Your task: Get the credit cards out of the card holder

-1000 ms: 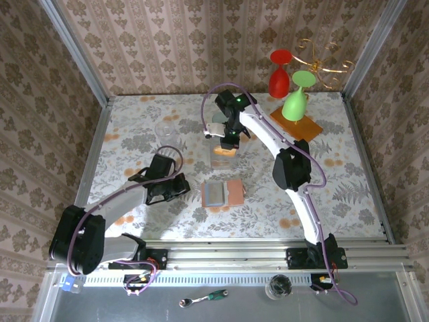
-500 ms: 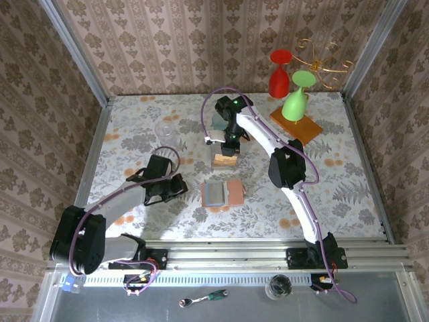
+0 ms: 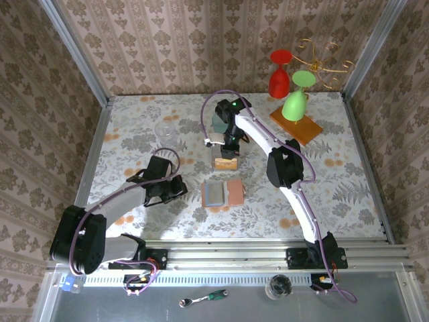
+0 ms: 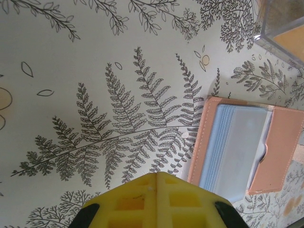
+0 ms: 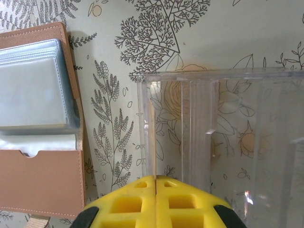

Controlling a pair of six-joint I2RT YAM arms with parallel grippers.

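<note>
Top external | card holder (image 3: 222,194) open | right gripper (image 3: 226,152) closed, seemingly above clear box (image 3: 225,164)

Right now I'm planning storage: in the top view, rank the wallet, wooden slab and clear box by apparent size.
1-2. wallet and wooden slab: they look alike, and a green glass covers part of the slab.
3. clear box.

Two arms (image 3: 295,194), two upturned goblets (image 3: 279,77), one card holder (image 3: 222,193), one clear box (image 3: 225,159), one wooden slab (image 3: 303,127).
</note>
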